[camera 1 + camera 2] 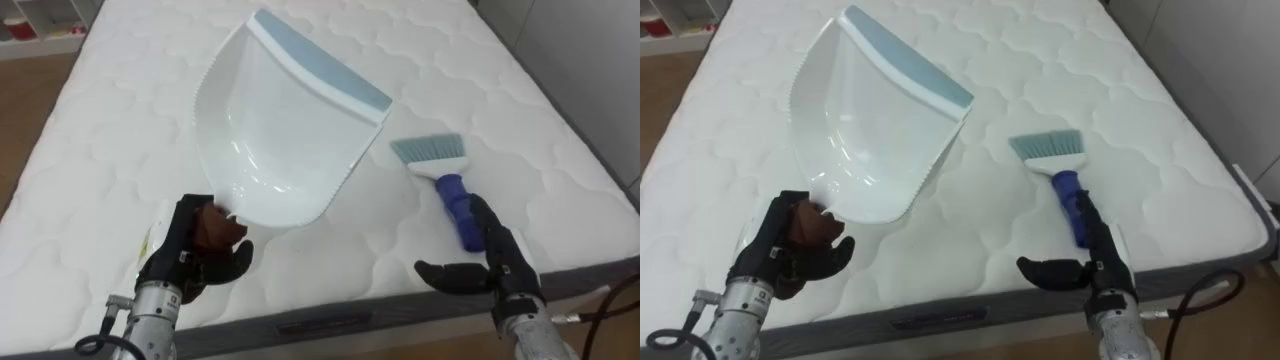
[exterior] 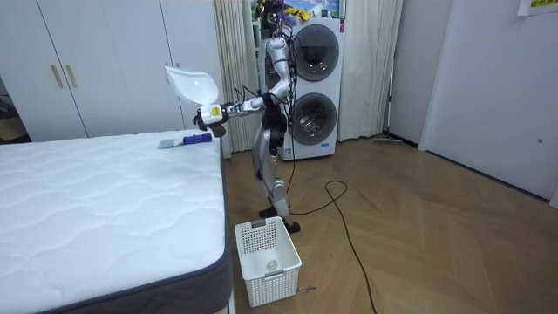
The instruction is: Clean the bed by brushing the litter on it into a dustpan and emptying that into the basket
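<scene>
A white dustpan [image 1: 270,130] with a pale blue lip is held up, tilted, over the white mattress [image 1: 110,150]. My left hand [image 1: 190,250] is shut on its brown handle at the lower left. A brush [image 1: 447,172] with pale blue bristles and a blue handle lies flat on the mattress to the right of the pan. My right hand [image 1: 495,262] hovers above the near end of that handle, fingers straight and thumb spread out to the left. In the room view I stand at the bed's edge with the dustpan [image 2: 192,85] raised above the brush [image 2: 179,139].
A white slatted basket [image 2: 268,257] stands on the wooden floor at the bed's corner. Behind me are two stacked washing machines [image 2: 312,87], and white wardrobe doors [image 2: 78,70] line the wall beyond the bed. The mattress edge [image 1: 330,315] runs beneath my wrists.
</scene>
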